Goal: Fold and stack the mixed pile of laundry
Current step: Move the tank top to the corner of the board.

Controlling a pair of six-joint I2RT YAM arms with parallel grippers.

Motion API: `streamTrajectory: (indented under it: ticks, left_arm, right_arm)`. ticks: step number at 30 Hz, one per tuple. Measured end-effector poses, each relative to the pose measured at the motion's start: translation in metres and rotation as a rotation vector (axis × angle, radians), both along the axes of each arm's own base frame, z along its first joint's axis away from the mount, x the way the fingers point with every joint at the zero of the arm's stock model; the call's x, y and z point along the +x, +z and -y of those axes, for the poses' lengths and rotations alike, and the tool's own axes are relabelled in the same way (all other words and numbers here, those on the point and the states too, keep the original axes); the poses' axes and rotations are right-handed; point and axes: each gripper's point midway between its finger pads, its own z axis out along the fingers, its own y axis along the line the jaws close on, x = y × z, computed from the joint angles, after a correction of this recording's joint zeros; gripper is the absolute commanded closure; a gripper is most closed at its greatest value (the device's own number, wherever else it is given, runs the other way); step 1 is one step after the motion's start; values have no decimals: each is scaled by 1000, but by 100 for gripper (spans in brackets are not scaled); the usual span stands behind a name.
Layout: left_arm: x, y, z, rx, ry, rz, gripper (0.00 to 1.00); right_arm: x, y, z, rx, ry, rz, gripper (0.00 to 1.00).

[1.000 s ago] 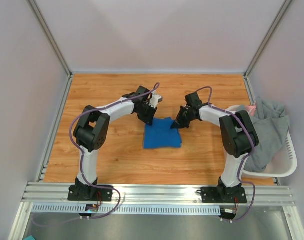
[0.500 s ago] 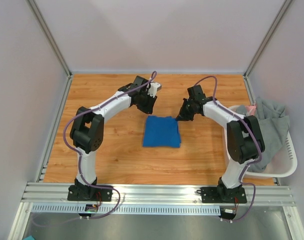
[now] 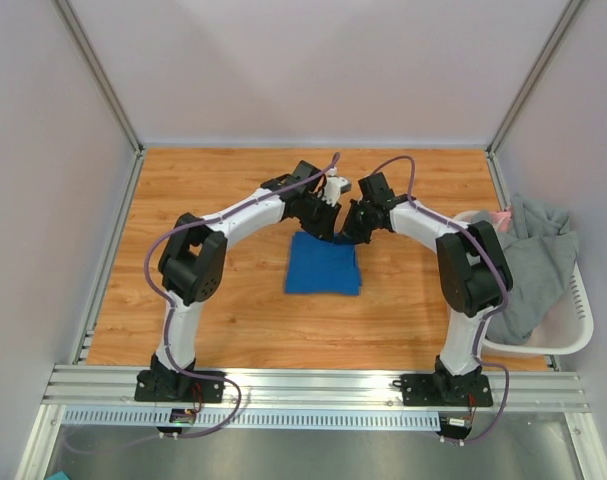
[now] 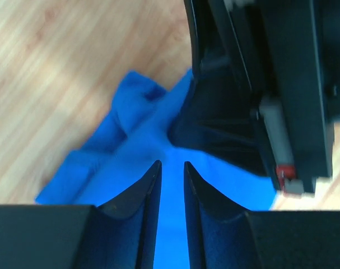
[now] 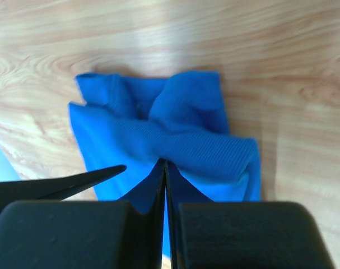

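Both work the blue garment's point(image 5: 186, 106) far edge, I judge for neatening: left end effector point(image 4: 171, 164) slightly spread, right end effector point(image 5: 164, 162) pressed together.

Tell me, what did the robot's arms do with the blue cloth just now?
Both claws swung inward: the left claw and the right claw now almost meet over the far edge of the blue cloth. The right claw is still shut at the cloth's far edge. The grey garment and white basket stayed put.
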Motion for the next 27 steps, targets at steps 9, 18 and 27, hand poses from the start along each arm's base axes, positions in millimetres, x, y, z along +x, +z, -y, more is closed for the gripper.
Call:
streamTrajectory:
  ticks: [9,18,27]
  left_arm:
    - [33,-49,6,70,72,-26,67]
    - [51,-30,4,97,110,48,60]
    - [28,45,-40,86,169,116,48]
  right_arm:
    - [15,-29,7,-4,-41,-48,100]
    - [25,-18,15,-34,-55,-18,79]
    - [-6,52,43,-84,-53,130,55]
